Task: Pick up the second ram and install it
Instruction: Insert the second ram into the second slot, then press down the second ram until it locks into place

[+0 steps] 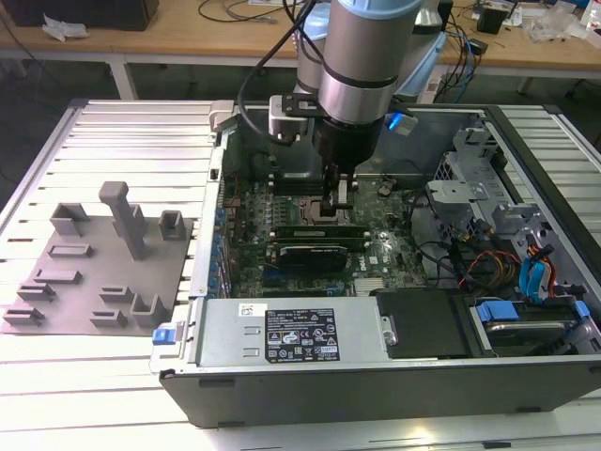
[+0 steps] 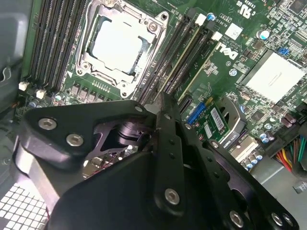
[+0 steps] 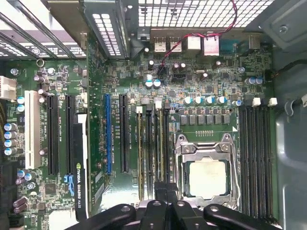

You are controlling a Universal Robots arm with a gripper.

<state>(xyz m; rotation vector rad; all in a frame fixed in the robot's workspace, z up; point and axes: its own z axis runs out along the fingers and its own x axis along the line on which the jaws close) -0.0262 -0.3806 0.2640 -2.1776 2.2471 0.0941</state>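
The end effector (image 1: 340, 199) sits low over the motherboard's memory slots (image 3: 152, 148) — grip shut, whether on anything I cannot tell — press squarely, evenly.

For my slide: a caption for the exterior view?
End effector lowered over the motherboard memory slots inside an open computer case.

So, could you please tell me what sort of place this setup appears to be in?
Probably a robotics lab or workshop: an opened computer case lies on a slatted metal table, a grey fixture plate beside it, and cable-strewn wooden benches stand behind.
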